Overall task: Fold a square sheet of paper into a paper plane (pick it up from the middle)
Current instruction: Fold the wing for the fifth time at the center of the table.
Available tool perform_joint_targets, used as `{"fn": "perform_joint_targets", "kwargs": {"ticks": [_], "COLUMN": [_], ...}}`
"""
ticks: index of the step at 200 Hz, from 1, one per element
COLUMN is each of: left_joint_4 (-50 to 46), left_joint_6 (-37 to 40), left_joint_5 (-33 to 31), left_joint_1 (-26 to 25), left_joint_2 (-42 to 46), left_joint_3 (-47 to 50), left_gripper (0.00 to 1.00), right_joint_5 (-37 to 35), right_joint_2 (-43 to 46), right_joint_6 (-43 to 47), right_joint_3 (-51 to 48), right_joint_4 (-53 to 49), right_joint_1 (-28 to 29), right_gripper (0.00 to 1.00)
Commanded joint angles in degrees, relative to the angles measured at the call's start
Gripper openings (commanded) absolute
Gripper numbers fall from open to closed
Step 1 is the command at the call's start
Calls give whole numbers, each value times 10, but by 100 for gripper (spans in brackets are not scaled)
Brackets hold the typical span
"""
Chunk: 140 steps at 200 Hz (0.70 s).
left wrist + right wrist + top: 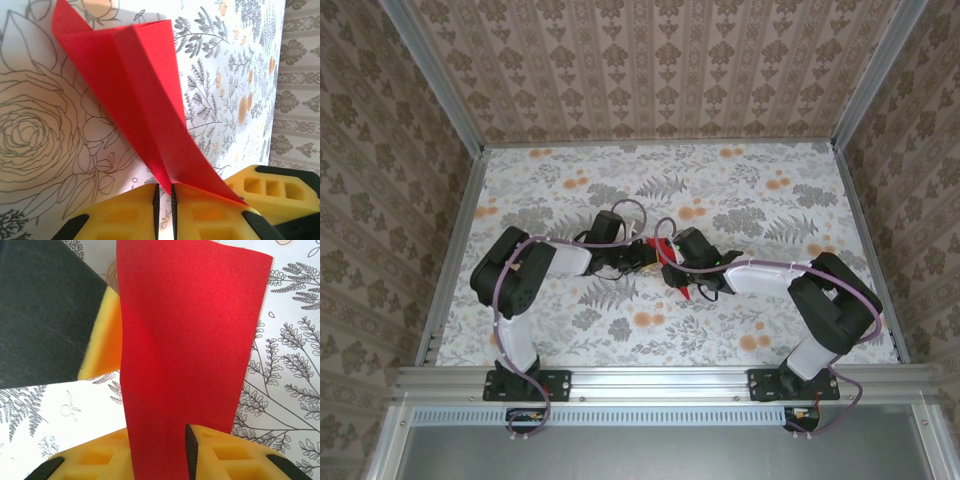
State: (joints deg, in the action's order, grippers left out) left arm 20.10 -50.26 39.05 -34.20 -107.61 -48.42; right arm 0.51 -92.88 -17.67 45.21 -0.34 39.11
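The square sheet of paper [665, 252] is bright red, creased into a long pointed shape, and is held up above the table's middle between the two arms. In the left wrist view the paper [135, 90] fans away from a folded tip, and my left gripper [164, 200] is slightly open at that tip, its yellow fingers almost touching. From above, the left gripper [648, 256] meets the paper from the left. My right gripper [678, 272] is at the paper's right. There the paper [185, 350] runs flat-on down through the gap of the right gripper [159, 455], whose fingers stand apart; the left pad is hidden.
The table wears a floral cloth [570, 190] and is fenced by an aluminium frame [450, 250] with patterned walls behind. A black and yellow finger of the left gripper [102, 335] sits close at the upper left of the right wrist view.
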Motion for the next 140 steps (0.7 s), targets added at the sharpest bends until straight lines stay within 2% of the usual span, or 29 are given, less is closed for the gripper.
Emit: {"fn": "perform_joint_targets", "kwargs": {"ticks": [1,82,140], "left_joint_4": [4,20,20], "left_joint_6": [11,-9,-13], "left_joint_5": [12,21,23], "left_joint_1": [-3,-4,-4], "left_joint_2": [22,21,24], "left_joint_3": [-15,-17,-18], "left_gripper": [18,19,19], "right_joint_5": [-27,-63,-90], "right_joint_2": [-2,-18,-34], "right_joint_6": [22,53,50], "right_joint_3": [7,-5,-7], "right_joint_4": [-12,13,25], "right_joint_1": [5,32,32], "right_gripper": [32,39,35]}}
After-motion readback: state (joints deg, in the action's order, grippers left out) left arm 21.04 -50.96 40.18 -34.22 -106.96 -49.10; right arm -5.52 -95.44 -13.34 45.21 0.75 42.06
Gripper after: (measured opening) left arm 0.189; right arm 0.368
